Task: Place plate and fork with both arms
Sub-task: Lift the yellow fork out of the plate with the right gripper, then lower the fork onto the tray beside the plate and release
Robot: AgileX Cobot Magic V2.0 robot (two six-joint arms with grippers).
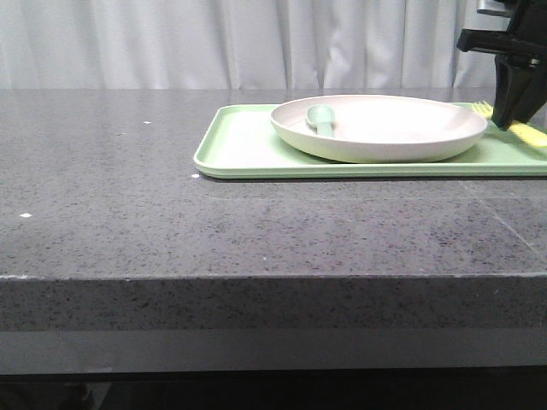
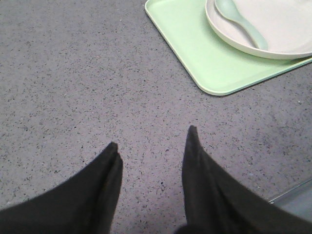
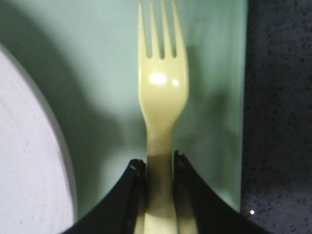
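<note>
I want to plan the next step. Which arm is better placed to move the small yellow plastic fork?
The right. Its gripper is closed on the handle of the small pale yellow plastic fork, over the light green rectangular tray. The left gripper is open above bare countertop.

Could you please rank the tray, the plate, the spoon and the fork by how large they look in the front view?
Largest to smallest:
1. tray
2. plate
3. spoon and fork: unsure, since the right end effector hides part of the fork.

The worktop (image 1: 102,196) is dark grey, speckled. The tray (image 1: 244,145) is light green, the plate (image 1: 385,128) off-white, the spoon (image 1: 321,120) pale teal-green, the fork (image 3: 161,92) pale yellow. Both claws are black: left claw (image 2: 151,146), right claw (image 3: 158,163).
</note>
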